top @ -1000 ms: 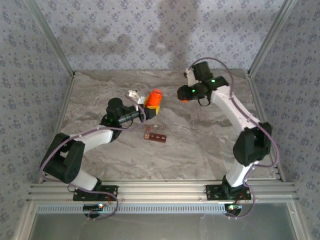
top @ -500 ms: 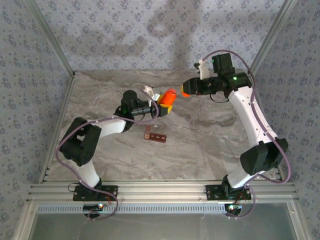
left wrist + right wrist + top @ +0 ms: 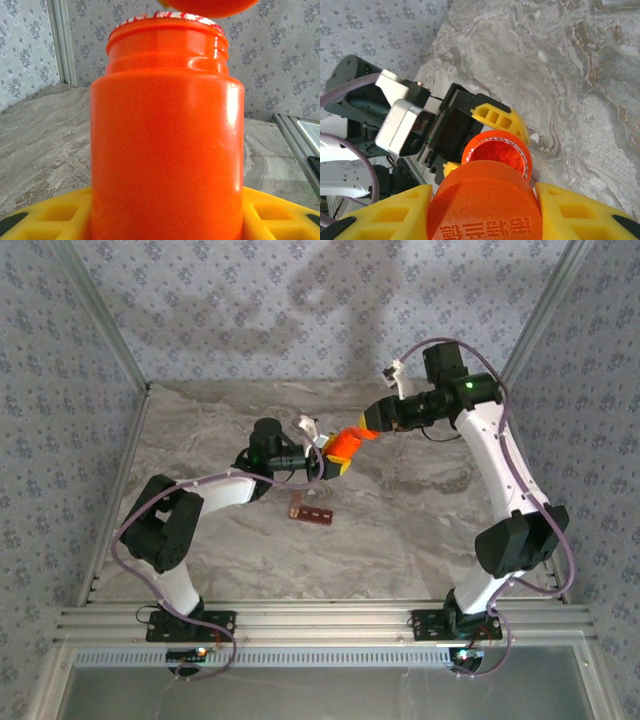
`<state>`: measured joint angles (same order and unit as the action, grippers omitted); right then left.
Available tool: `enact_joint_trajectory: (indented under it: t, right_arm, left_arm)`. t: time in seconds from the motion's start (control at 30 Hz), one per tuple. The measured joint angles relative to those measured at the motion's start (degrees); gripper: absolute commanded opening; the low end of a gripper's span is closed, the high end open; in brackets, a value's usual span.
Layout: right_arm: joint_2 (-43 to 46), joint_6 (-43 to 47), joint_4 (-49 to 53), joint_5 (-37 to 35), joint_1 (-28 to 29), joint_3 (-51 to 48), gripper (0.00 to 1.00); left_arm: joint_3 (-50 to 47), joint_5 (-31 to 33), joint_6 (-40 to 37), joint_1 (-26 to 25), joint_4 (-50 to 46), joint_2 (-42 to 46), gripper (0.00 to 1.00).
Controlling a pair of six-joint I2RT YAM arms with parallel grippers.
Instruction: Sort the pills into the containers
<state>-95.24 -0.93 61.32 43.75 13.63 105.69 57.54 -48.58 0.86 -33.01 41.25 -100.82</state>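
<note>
Both arms have closed in since a second ago: the left arm [image 3: 215, 492] has carried the bottle from the left toward the table's middle, and the right arm [image 3: 500, 480] has risen and reached in to meet it.

Table [image 3: 420, 540]: marbled grey.

Bottle [image 3: 343, 448]: orange, held off the table, over its middle and toward the far edge, tipped toward the right arm. Left gripper [image 3: 335, 458] is clamped on its lower body, with the yellow pads [image 3: 45, 220] against both sides. The mouth [image 3: 496, 152] is uncovered, with a torn white seal round the rim.

Cap [image 3: 485, 207]: orange, pinched tight in the right gripper [image 3: 372, 422], just above the mouth and apart from it. Left wrist view shows its underside [image 3: 207, 4] over the rim.

Containers [image 3: 310, 512]: dark red-brown strip, flat on the table near its middle, a little toward the near edge, below the bottle and well apart from it. Too small to read the compartments.

Pills [image 3: 497, 156]: grainy orange fill inside the bottle, probably these. None seen loose on the table.

Progress, as a judgement: late. Bottle is open. Putting the cap back on is still to do.
</note>
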Motion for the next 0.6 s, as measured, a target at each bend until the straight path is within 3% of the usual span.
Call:
enact_joint_trajectory:
  t: [0.6]
  right_arm:
    - [-0.7, 0.5, 0.5, 0.0, 2.1, -2.6, 0.42]
  left_arm:
    - [0.3, -0.3, -5.1, -0.9, -7.3, 2.4, 0.00]
